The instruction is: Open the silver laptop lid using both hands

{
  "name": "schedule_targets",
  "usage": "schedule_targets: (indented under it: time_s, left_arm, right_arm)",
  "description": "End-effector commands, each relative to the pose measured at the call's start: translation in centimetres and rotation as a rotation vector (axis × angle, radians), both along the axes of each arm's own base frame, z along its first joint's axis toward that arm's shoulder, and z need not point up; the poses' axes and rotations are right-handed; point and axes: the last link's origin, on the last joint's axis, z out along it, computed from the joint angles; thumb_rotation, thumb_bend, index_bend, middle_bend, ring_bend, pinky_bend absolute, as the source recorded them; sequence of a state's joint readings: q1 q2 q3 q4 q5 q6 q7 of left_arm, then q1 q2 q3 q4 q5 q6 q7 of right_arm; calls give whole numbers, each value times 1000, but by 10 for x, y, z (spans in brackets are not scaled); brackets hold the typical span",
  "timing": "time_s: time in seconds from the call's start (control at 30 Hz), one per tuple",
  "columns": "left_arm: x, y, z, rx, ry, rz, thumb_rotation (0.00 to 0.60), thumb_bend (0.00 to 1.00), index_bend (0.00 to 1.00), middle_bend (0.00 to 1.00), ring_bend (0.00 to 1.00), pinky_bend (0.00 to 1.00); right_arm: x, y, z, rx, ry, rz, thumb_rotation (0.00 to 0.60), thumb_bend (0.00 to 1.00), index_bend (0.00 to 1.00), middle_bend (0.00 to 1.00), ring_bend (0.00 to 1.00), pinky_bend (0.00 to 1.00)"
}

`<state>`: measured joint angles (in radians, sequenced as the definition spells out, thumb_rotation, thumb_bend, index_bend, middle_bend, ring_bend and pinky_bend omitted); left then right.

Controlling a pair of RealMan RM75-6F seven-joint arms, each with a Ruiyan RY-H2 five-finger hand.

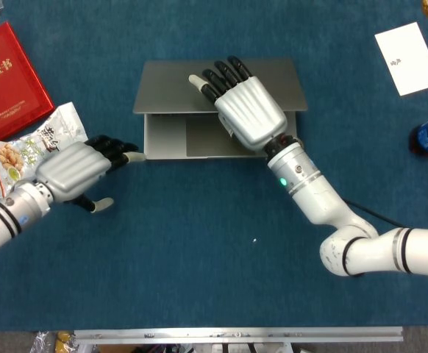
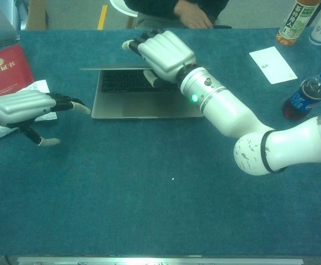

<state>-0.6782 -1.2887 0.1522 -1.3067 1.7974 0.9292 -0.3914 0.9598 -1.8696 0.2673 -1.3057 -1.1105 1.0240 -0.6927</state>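
blue table [image 1: 199, 243], silver laptop [image 1: 171, 136] partly raised, right hand [image 1: 247, 110] gripping its lid, left hand [image 1: 78, 169] empty, fingers spread, beside base

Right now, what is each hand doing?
Left hand: open, holding nothing, beside the laptop.
Right hand: gripping the laptop lid.
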Motion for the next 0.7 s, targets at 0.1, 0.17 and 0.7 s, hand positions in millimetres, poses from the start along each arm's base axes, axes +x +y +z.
schedule_targets:
  time_s: [0.1,0.17,0.7]
  left_arm:
    - [6,4,-7,-6,1,-14,552,298,113,84,90,92]
    - [10,6,-10,-10,1,-23,550,298,113,84,90,92]
    - [24,15,-34,-40,25,-65,549,298,114,85,90,92]
  right_arm:
    - [1,-1,-1,1,1,0,600,506,156,195,127,129]
    - [1,-1,-1,2,0,0,600,505,156,195,127,129]
    - [2,-1,-3,6,0,1,600,505,156,196,127,129]
